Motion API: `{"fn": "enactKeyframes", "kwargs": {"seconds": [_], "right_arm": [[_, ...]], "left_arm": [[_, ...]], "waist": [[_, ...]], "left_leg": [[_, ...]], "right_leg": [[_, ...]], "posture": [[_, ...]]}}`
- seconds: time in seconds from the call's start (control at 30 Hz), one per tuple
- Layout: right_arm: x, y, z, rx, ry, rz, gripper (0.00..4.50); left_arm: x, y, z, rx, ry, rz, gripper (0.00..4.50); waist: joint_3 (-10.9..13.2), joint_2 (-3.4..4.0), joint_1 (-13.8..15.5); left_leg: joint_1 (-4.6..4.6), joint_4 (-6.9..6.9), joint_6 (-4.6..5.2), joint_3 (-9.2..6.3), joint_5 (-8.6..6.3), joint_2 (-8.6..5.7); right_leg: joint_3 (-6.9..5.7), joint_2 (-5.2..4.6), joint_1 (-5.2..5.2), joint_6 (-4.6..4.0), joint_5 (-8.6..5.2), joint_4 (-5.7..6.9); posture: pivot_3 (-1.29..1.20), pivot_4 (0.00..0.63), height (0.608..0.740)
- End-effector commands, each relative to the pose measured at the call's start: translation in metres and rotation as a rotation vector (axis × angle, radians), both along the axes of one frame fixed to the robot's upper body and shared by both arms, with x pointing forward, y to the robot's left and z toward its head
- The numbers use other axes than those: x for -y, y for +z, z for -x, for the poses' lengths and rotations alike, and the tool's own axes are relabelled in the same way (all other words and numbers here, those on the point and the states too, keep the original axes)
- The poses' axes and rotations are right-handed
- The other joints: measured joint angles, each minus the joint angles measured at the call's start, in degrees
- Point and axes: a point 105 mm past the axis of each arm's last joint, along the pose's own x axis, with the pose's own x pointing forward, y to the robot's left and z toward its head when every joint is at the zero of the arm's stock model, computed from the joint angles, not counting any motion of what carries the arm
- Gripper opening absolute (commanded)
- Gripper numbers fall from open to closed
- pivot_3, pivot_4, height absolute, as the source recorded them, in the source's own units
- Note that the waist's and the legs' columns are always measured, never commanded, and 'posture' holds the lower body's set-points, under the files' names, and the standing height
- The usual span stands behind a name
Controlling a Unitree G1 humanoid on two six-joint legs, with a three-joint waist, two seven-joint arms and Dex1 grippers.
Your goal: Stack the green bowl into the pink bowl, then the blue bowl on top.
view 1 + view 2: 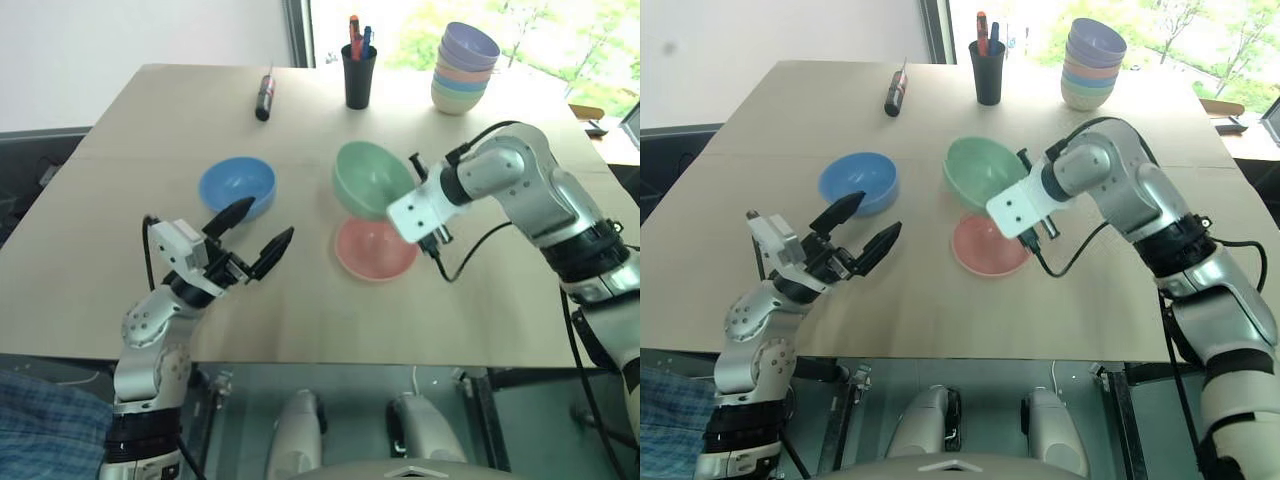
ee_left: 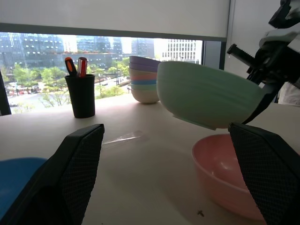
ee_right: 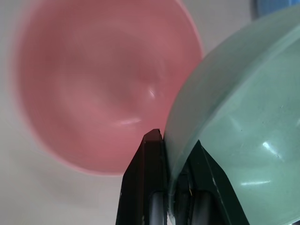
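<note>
Right tool [image 3: 176,154] pinches green bowl [image 1: 372,178] rim above pink bowl [image 1: 372,250]; left tool [image 1: 262,232] spread wide

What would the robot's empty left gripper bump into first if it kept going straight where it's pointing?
Probably the green bowl, which the right gripper holds tilted in the air above the pink bowl. The open left gripper aims between them, so depth is unclear; it might meet the pink bowl instead.

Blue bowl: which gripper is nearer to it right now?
Left. The left gripper hangs open just in front of the blue bowl, not touching it. The right gripper is off to its right, shut on the green bowl above the pink bowl.
</note>
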Motion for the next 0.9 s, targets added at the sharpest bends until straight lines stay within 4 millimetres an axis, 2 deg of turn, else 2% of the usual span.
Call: {"fn": "enactKeyframes", "kwargs": {"seconds": [0.03, 0.17, 0.4, 0.47, 0.57, 0.6, 0.63, 0.67, 0.7, 0.8, 0.83, 0.9], "right_arm": [[0.001, 0.01, 0.019, 0.002, 0.016, -0.003, 0.09], [0.002, -0.001, 0.031, -0.042, 0.0, 0.012, 0.09], [0.0, -0.006, 0.037, -0.061, -0.03, -0.012, 0.09], [0.003, -0.007, 0.036, -0.063, -0.041, -0.024, 0.58], [0.007, -0.011, 0.036, -0.064, -0.05, -0.032, 1.62], [0.008, -0.013, 0.037, -0.07, -0.051, -0.031, 1.82], [0.009, -0.015, 0.038, -0.076, -0.051, -0.027, 2.33], [0.01, -0.017, 0.039, -0.082, -0.051, -0.023, 2.62], [0.012, -0.019, 0.04, -0.083, -0.052, -0.022, 3.16], [0.014, -0.016, 0.036, -0.058, -0.069, -0.064, 4.26], [0.015, -0.014, 0.033, -0.045, -0.085, -0.091, 4.46], [0.019, -0.01, 0.03, -0.05, -0.116, -0.127, 4.46]], "left_arm": [[0.001, 0.003, 0.002, 0.015, -0.043, -0.044, 4.5], [0.001, -0.004, 0.006, -0.023, -0.096, -0.102, 4.5], [-0.007, -0.015, 0.009, -0.074, -0.151, -0.226, 4.5], [-0.009, -0.022, 0.012, -0.099, -0.176, -0.272, 4.5], [-0.01, -0.028, 0.017, -0.126, -0.207, -0.309, 4.5], [-0.01, -0.029, 0.018, -0.133, -0.214, -0.316, 4.5], [-0.01, -0.029, 0.018, -0.136, -0.216, -0.318, 4.5], [-0.01, -0.029, 0.019, -0.137, -0.217, -0.32, 4.5], [-0.01, -0.029, 0.019, -0.137, -0.218, -0.323, 4.5], [-0.011, -0.029, 0.019, -0.134, -0.219, -0.331, 4.5], [-0.011, -0.029, 0.019, -0.129, -0.218, -0.334, 4.5], [-0.01, -0.026, 0.017, -0.114, -0.207, -0.331, 4.5]], "waist": [[-0.01, -0.01, -0.07], [0.0, -0.01, -0.11], [0.0, -0.01, -0.09], [-0.01, -0.01, -0.08], [-0.01, -0.02, -0.08], [-0.01, -0.02, -0.07], [-0.01, -0.02, -0.05], [-0.01, -0.02, -0.04], [-0.01, -0.02, -0.04], [-0.01, -0.02, -0.06], [-0.01, -0.02, -0.06], [-0.01, -0.02, -0.07]], "left_leg": [[0.02, 0.0, 0.0, -0.01, 0.0, 0.0], [0.02, 0.0, -0.01, -0.01, 0.0, 0.0], [0.02, 0.0, 0.0, 0.0, 0.0, 0.0], [0.02, 0.0, -0.01, -0.01, 0.0, 0.0], [0.01, 0.0, -0.01, 0.01, 0.0, 0.0], [0.0, 0.0, -0.01, 0.01, 0.0, 0.0], [0.0, 0.0, -0.01, 0.0, 0.0, 0.0], [0.01, 0.0, -0.01, 0.01, 0.0, 0.0], [0.0, 0.0, -0.01, 0.0, 0.0, 0.0], [0.01, 0.0, 0.0, 0.0, 0.0, 0.0], [0.01, 0.0, 0.0, 0.0, 0.0, 0.0], [0.01, 0.01, 0.0, 0.01, 0.0, 0.0]], "right_leg": [[-0.01, 0.01, 0.01, 0.0, 0.0, 0.0], [0.0, 0.01, 0.01, -0.01, -0.01, 0.0], [0.0, 0.01, 0.0, -0.01, -0.02, 0.0], [0.0, 0.01, 0.0, -0.02, -0.02, 0.0], [0.0, 0.01, -0.01, -0.02, -0.02, -0.02], [-0.01, 0.0, -0.01, -0.02, -0.02, -0.02], [-0.01, 0.0, -0.01, -0.02, -0.02, -0.03], [-0.01, 0.0, -0.01, -0.02, -0.02, -0.03], [-0.01, 0.0, -0.01, -0.02, -0.02, -0.02], [-0.01, 0.0, -0.01, -0.02, -0.03, -0.02], [-0.01, 0.0, -0.01, -0.02, -0.03, -0.02], [0.0, 0.0, -0.01, -0.02, -0.03, -0.02]], "posture": [[0.0, 0.15, 0.74], [0.0, 0.15, 0.74], [0.0, 0.15, 0.74], [0.0, 0.15, 0.74], [0.0, 0.15, 0.74], [0.0, 0.15, 0.74], [0.0, 0.15, 0.74], [0.0, 0.15, 0.74], [0.0, 0.15, 0.74], [0.0, 0.15, 0.74], [0.0, 0.15, 0.74], [0.0, 0.15, 0.74]]}}
